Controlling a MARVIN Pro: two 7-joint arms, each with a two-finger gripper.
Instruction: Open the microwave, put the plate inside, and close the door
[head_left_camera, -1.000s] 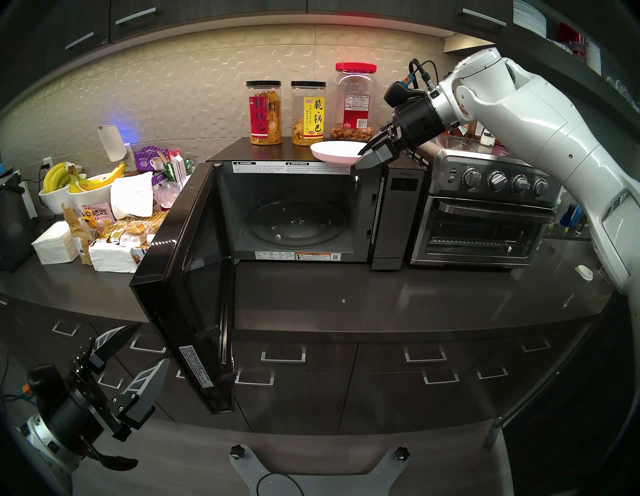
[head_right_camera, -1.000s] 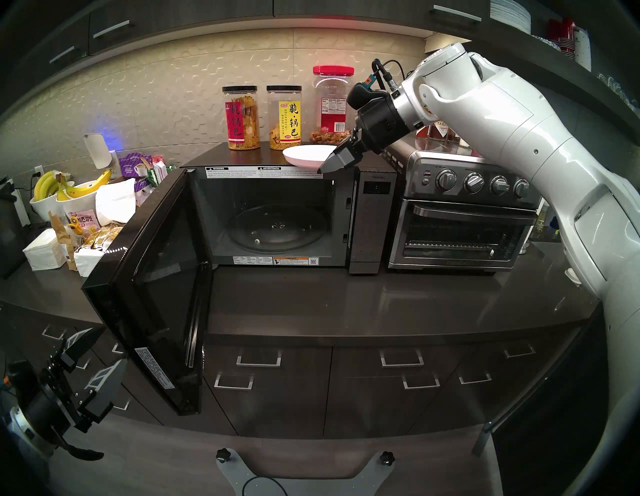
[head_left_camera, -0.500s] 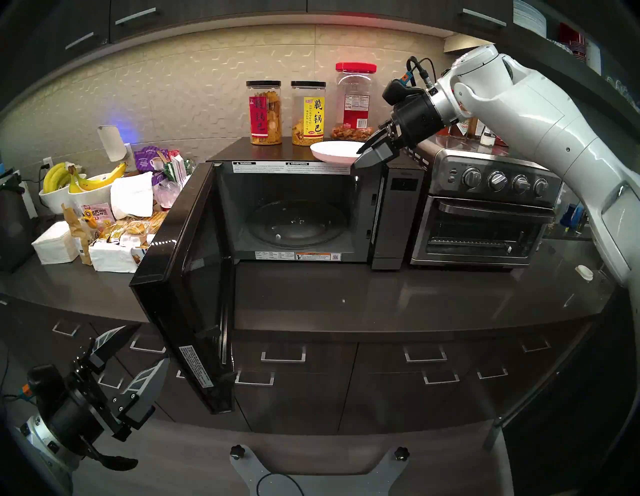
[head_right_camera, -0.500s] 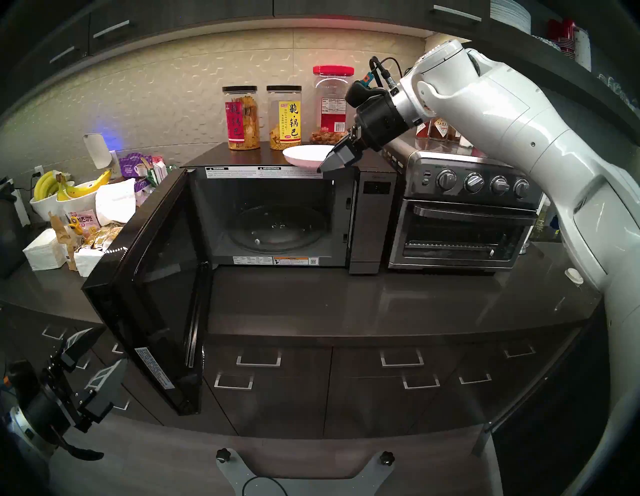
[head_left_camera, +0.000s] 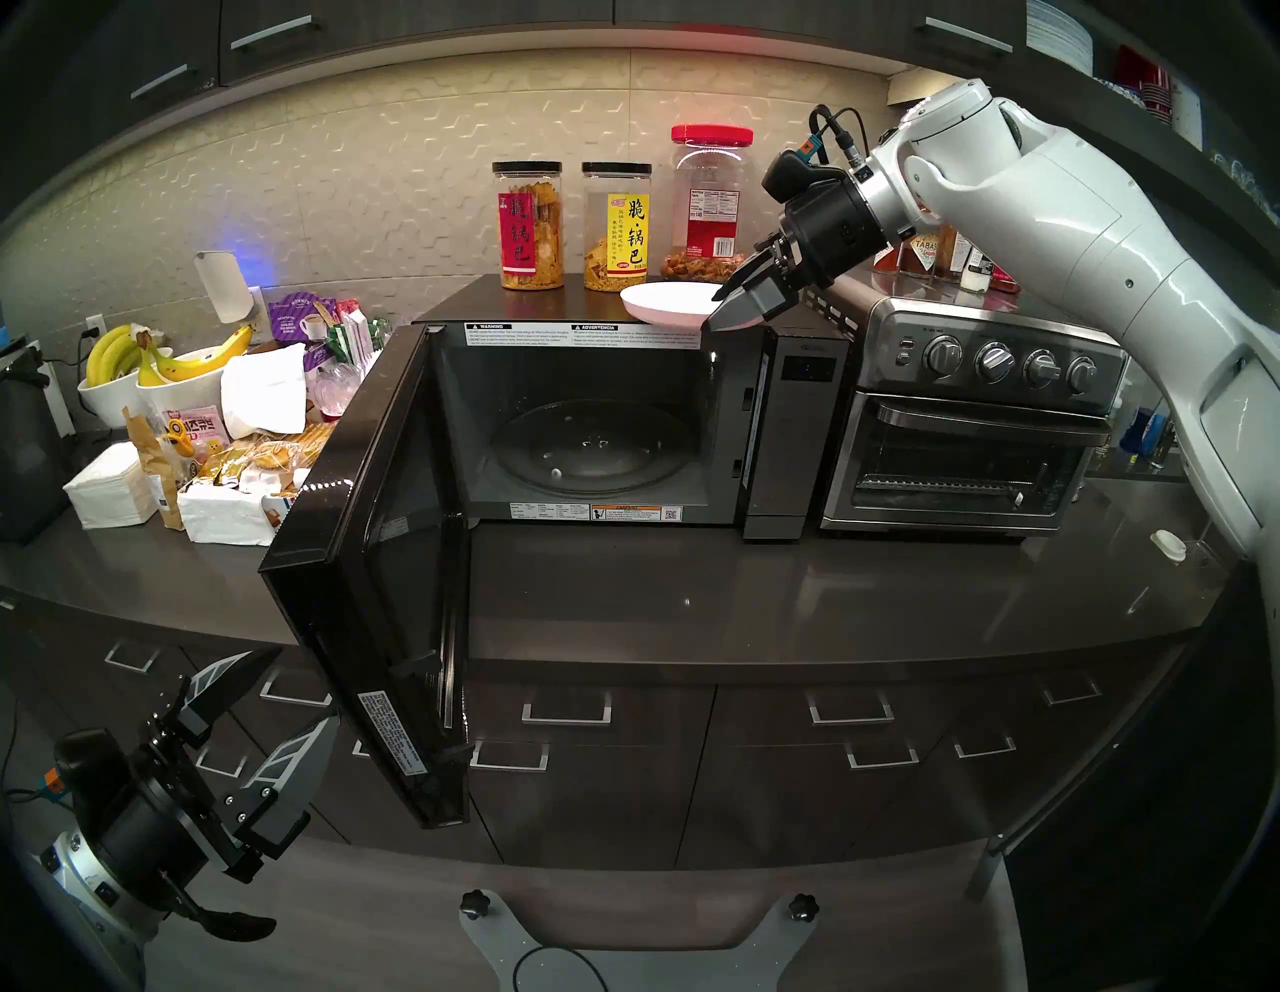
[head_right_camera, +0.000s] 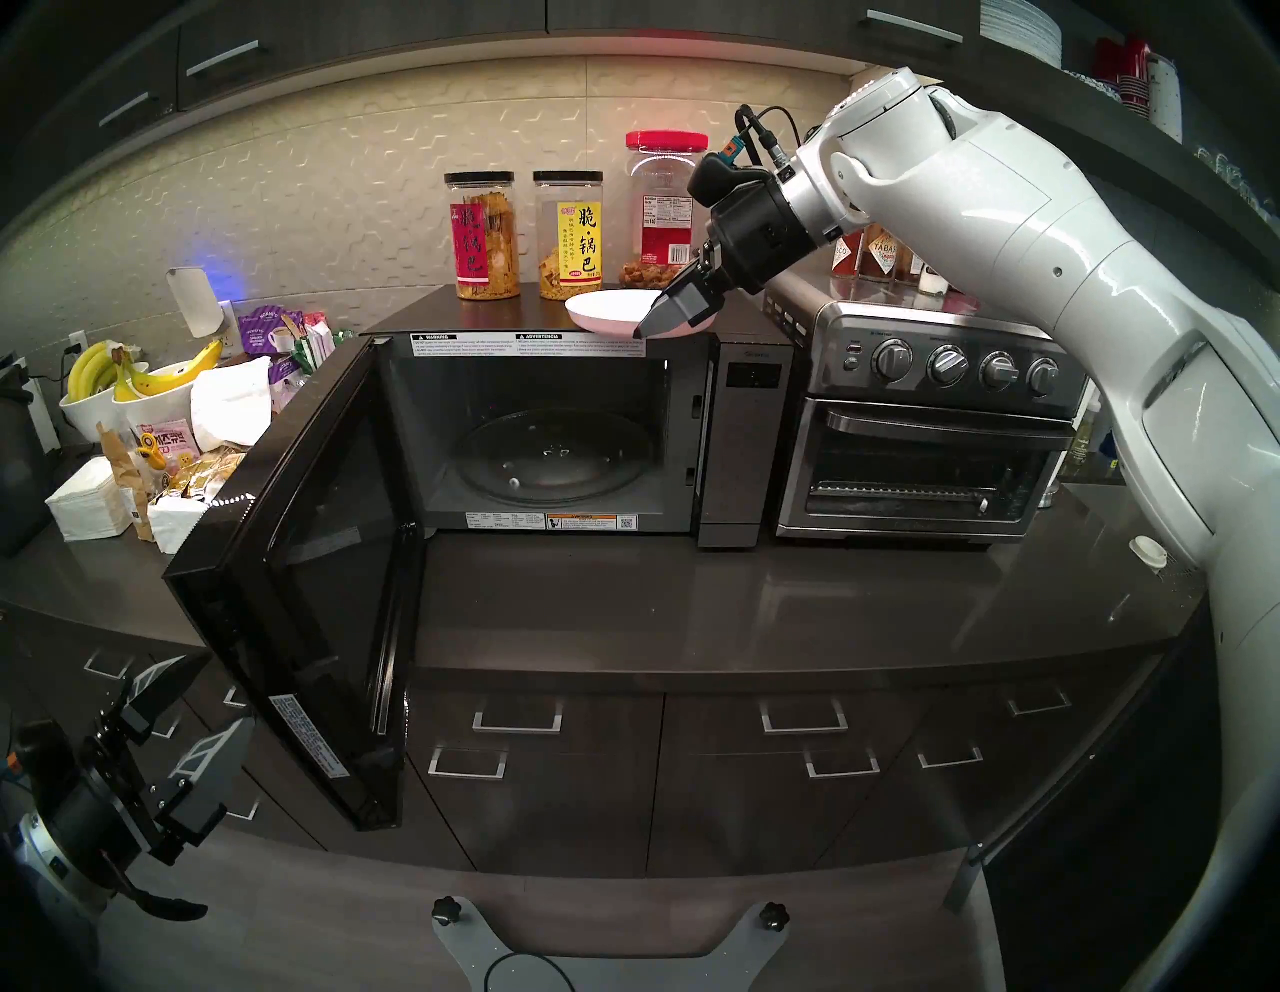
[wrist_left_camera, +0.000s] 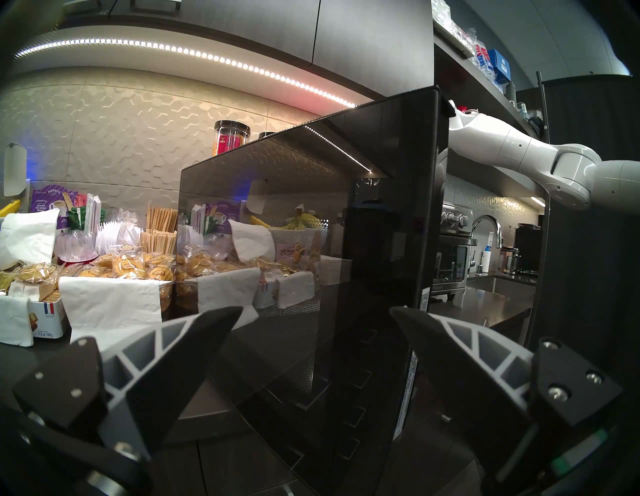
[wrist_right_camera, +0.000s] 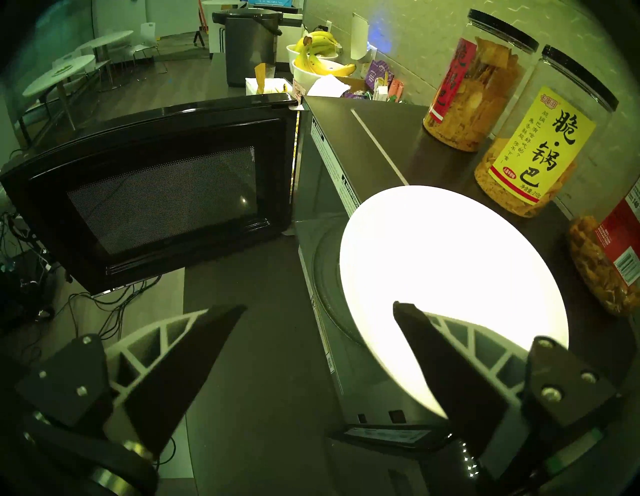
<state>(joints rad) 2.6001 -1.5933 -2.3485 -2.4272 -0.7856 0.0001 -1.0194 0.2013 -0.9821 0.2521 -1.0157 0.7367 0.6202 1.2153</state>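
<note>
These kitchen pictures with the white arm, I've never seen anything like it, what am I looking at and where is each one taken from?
A two-armed robot faces a kitchen counter. Two nearly identical wide pictures come from its head; the others come from a camera on each wrist. The microwave stands with its door swung open. A white plate sits on top, by three snack jars. The right gripper is open at the plate's edge, one finger over it, not gripping yet. The left gripper, open and empty, hangs low by the door.

The right gripper (head_left_camera: 720, 308) sits at the upper right of the head view, tilted down, fingers wide apart. The left gripper (head_left_camera: 291, 693) waits at the lower left, wide apart too.
</note>
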